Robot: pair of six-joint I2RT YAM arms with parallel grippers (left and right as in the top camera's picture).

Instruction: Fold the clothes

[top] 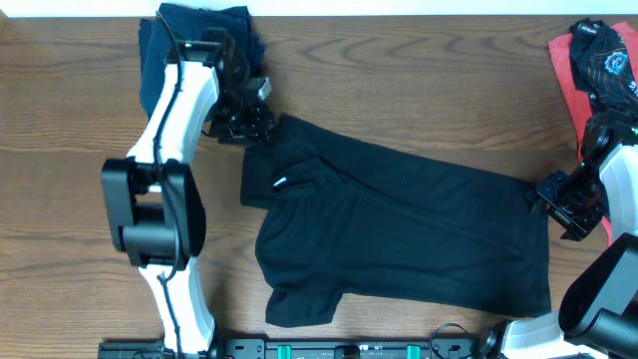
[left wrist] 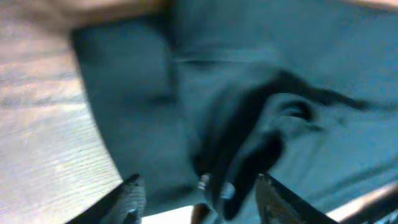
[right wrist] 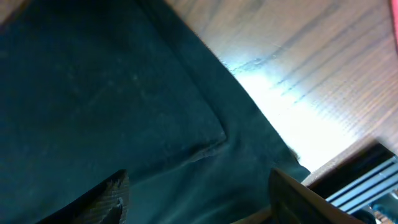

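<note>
One shirt [top: 399,229] between both grippers [top: 242,122] [top: 566,204]

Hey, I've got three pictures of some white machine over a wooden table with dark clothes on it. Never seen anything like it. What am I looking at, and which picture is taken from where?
These are two robot arms at a table, each ending in a two-finger gripper. The wide picture comes from a camera fixed above the table. The two close-ups come from cameras on the wrists, so each shows its own fingers at the bottom. A black T-shirt lies spread in the middle. The left gripper is at its upper left corner, the right gripper at its right edge. Both have their fingers apart, and neither seems to hold anything. A dark navy pile sits at the far left, a red and black garment at the far right.
</note>
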